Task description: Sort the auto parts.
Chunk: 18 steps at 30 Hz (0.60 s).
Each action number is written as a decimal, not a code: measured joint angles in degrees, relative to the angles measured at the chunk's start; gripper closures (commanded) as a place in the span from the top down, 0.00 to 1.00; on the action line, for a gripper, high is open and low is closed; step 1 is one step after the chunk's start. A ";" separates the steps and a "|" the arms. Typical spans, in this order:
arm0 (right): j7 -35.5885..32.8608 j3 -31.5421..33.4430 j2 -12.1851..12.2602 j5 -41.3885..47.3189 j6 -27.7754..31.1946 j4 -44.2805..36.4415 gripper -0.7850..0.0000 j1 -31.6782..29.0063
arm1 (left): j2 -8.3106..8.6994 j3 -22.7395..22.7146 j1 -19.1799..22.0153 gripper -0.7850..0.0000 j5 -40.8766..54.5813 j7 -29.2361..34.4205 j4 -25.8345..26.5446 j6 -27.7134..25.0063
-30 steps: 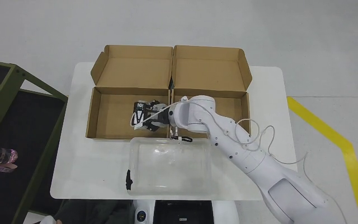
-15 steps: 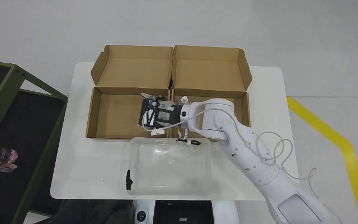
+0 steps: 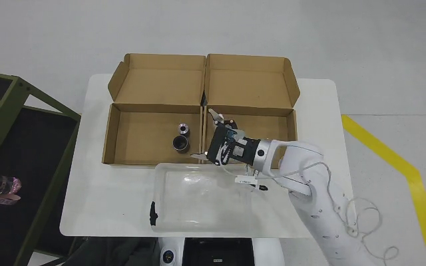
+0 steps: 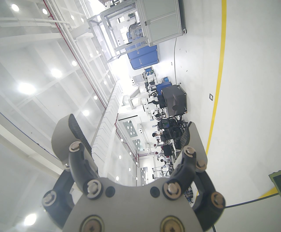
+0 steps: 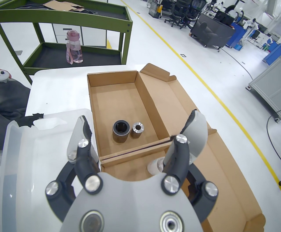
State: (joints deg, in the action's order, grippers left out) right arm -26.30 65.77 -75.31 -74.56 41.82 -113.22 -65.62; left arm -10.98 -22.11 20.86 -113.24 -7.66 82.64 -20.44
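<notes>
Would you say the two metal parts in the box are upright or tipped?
Upright: the dark bushing and the silver bushing stand on end, bores facing up.

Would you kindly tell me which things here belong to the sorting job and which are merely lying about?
Job: dark ring-shaped metal part, silver metal cylinder, left brown cardboard box, right brown cardboard box, clear plastic bin, right gripper.
Lying about: pink plastic water bottle, green metal cart.
</notes>
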 measured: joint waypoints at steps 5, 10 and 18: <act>3.16 6.53 1.37 -1.07 0.97 -3.56 0.96 -6.83 | 0.00 0.00 0.00 1.00 0.00 0.00 0.00 0.00; 8.19 12.62 2.40 -2.80 0.41 -5.76 1.00 -13.63 | 0.00 0.00 0.00 1.00 0.00 0.00 0.00 0.00; 18.02 20.81 3.56 -5.87 -1.97 -6.35 1.00 -23.66 | 0.00 0.00 0.00 1.00 0.00 0.00 0.00 0.00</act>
State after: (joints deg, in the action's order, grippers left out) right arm -8.28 86.59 -71.75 -80.44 39.85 -119.58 -89.28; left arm -10.98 -22.11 20.86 -113.24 -7.66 82.64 -20.44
